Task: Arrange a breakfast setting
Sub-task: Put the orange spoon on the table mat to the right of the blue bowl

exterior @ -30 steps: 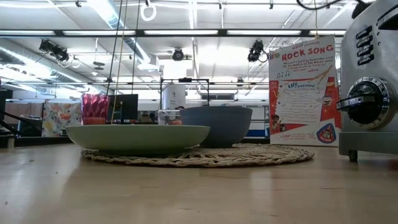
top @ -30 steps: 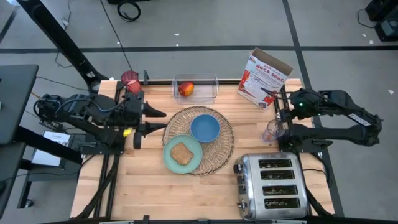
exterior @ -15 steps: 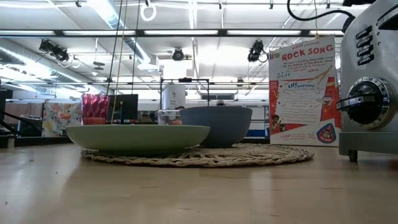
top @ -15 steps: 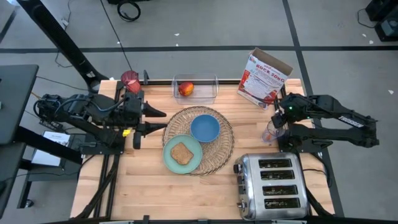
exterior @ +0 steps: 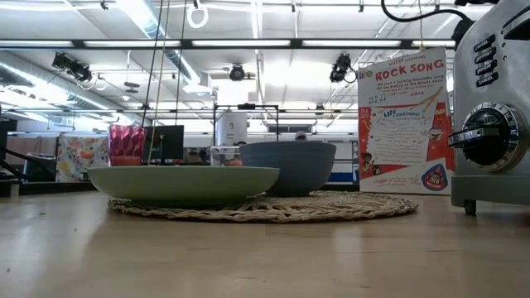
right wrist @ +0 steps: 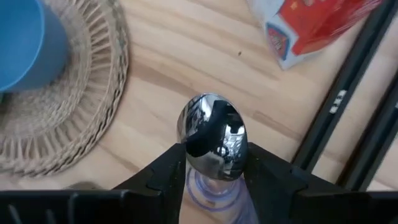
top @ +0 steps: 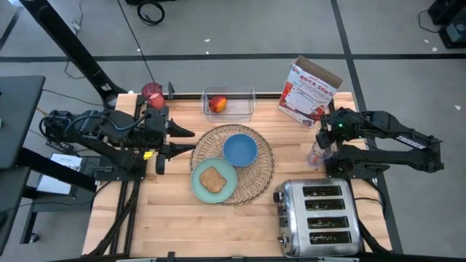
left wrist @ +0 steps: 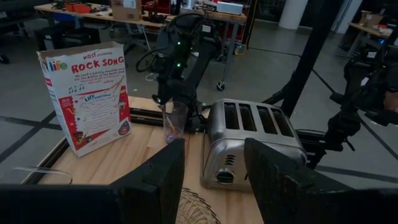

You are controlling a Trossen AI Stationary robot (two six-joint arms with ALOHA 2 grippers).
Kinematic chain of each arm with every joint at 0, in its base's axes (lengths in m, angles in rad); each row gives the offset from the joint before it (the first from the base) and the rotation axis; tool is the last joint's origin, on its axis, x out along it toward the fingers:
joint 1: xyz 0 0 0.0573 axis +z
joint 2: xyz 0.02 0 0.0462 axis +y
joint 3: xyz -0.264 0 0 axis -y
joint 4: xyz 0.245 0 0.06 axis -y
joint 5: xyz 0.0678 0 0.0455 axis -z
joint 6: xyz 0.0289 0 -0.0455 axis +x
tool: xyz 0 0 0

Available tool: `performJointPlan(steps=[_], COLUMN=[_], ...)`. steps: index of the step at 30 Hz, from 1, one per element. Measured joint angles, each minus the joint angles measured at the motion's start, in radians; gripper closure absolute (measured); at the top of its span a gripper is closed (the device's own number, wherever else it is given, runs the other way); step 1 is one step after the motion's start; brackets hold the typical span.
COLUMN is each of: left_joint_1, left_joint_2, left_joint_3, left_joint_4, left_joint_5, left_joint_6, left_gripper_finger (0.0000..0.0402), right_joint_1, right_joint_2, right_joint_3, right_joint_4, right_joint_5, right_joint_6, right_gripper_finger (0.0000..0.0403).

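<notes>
The right gripper (right wrist: 211, 165) is hanging directly over a clear glass (top: 319, 155) at the table's right edge, between the cereal box (top: 309, 91) and the chrome toaster (top: 318, 216). Its fingers are closing on a spoon (right wrist: 212, 138) — the polished bowl of the utensil is showing end-on between the two dark fingers, so its long axis is running straight down into the glass beneath. The handle is hidden from view; its colour cannot be confirmed here.

The relation governing the next move: the spoon is standing vertical, in line with the gripper's approach, while the setting is lying to the left of it. The round woven placemat (top: 256, 175) is sitting at table centre, carrying the mint-green plate (top: 198, 188) with the toast slice (top: 212, 179) on its near-left part and the blue bowl (top: 239, 150) toward its far side. A lift straight up, then a carry leftward, would appear necessary; tipping the glass on withdrawal is the likely hazard.

The left gripper (left wrist: 211, 177) is waiting at the table's left side, fingers spread and holding nothing, pointing toward the placemat. It is the nearer arm to the red cup (top: 152, 92) at the far-left corner. The apple (top: 218, 104) is resting in a clear tub (top: 244, 98) at the far edge, well apart from both grippers.
</notes>
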Motion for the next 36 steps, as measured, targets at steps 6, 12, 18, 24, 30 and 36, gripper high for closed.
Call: performJointPlan(steps=[6,12,18,24,30,36], left_joint_1=[0.000,0.000,0.000,0.000,0.000,0.000], left_joint_2=[0.000,0.000,0.000,0.000,0.000,0.000], left_joint_3=[0.000,0.000,0.000,0.000,0.000,0.000], left_joint_4=[0.000,0.001,0.002,0.002,0.002,0.002], left_joint_5=[0.000,0.000,0.000,0.000,0.000,0.000], left_joint_6=[-0.007,-0.022,-0.021,-0.018,-0.016,-0.016], left_gripper_finger=[0.0228,0.0228,0.0228,0.0228,0.0228,0.0228], right_joint_1=[0.000,0.000,0.000,0.000,0.000,0.017], right_joint_2=[0.000,0.000,0.002,0.079,0.175,0.212], right_joint_3=[0.000,0.000,0.000,0.000,0.000,0.000], right_joint_4=[-0.004,0.003,0.058,0.080,0.075,0.055], right_joint_5=[0.027,0.057,0.068,0.152,0.156,0.157], right_joint_6=[0.048,0.151,0.232,0.204,0.219,0.249], right_gripper_finger=[0.0206,0.0144,0.0086,0.0076,0.0093,0.0124])
